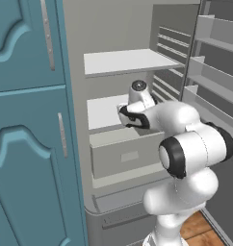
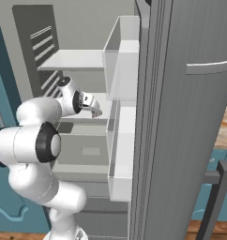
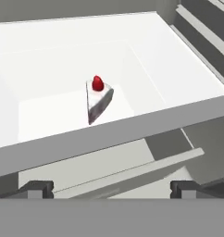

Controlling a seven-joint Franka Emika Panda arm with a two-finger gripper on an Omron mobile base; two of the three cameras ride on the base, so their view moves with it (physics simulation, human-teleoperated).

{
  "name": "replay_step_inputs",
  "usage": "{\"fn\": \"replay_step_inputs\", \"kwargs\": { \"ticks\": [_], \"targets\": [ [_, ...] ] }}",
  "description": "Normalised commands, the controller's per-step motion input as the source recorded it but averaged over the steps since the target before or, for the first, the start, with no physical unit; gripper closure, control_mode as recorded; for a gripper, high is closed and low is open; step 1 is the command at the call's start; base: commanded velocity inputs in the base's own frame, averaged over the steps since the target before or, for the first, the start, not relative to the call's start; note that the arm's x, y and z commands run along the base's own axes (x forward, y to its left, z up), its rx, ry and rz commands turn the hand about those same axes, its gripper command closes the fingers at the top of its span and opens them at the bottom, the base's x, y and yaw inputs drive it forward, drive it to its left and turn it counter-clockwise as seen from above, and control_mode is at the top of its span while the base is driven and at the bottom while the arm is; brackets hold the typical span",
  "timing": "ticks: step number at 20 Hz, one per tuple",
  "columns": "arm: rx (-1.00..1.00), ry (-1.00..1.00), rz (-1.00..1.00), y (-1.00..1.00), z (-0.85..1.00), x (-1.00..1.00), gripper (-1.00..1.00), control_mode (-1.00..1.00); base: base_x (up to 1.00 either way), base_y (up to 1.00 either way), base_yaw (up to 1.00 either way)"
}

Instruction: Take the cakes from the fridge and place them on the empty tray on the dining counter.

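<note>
So far only the opening step looks done: the fridge (image 1: 137,29) stands with its door swung wide, and the arm reaches in toward the middle white shelf (image 1: 101,113). No cake is held yet, and the carrying to the tray on the dining counter is, by my judgement, all left to do.

In the left base view the teal cabinets (image 1: 27,120) fill the nine o'clock side, the fridge's shelves sit at the centre, and the arm's elbow bulks at four o'clock; the gripper (image 1: 124,115) hangs at the shelf's front edge, but the wrist hides the cake.

The right base view gives the other side: the arm at nine o'clock, the gripper (image 2: 95,110) near the centre, and the clear door bins (image 2: 122,56) and the grey door (image 2: 190,117) toward three o'clock.

The hand view alone shows one cake wedge (image 3: 98,99), cherry on top, sitting on the shelf just above centre, well apart from the dark finger tips (image 3: 37,189) at seven and five o'clock, which stand wide apart and empty. A second cake I cannot find.
</note>
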Motion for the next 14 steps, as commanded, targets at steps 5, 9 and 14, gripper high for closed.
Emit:
{"fn": "replay_step_inputs", "kwargs": {
  "ticks": [5,9,14],
  "targets": [
    [0.0,0.01,0.0,0.0,-0.27,0.42,-1.0,-1.0,0.0,0.0,0.0],
    [0.0,0.0,0.0,0.0,-0.17,0.51,-1.0,-1.0,0.0,0.0,0.0],
    [0.0,0.0,0.0,0.0,-0.22,0.45,-1.0,-1.0,0.0,0.0,0.0]
  ]
}}
